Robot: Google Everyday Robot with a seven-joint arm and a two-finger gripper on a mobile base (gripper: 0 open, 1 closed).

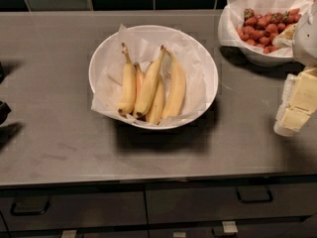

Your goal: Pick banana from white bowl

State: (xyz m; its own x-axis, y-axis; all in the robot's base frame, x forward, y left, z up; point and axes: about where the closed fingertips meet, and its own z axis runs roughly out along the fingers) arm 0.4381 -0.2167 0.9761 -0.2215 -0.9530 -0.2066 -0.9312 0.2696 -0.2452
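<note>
The white bowl [208, 76], large, shallow and lined with crumpled white paper, stands in the middle of the grey counter. Several bananas lie in it side by side, stems pointing to the back. The banana [148, 87] is the longest one. It lies diagonally in the middle, with its thin stem at the upper right and its dark tip at the lower left. A short orange-tinged banana [140, 79] lies to its left and a plumper curved one [175, 90] to its right. My gripper [296, 114], pale yellow and white, hangs at the right edge of the view, well to the right of the bowl and empty.
A white bowl of red strawberries [262, 26] stands at the back right, just behind my arm [306, 33]. Dark objects [3, 110] poke in at the left edge. A dark tiled wall runs along the back. Drawers with handles [253, 196] sit below the counter's front edge.
</note>
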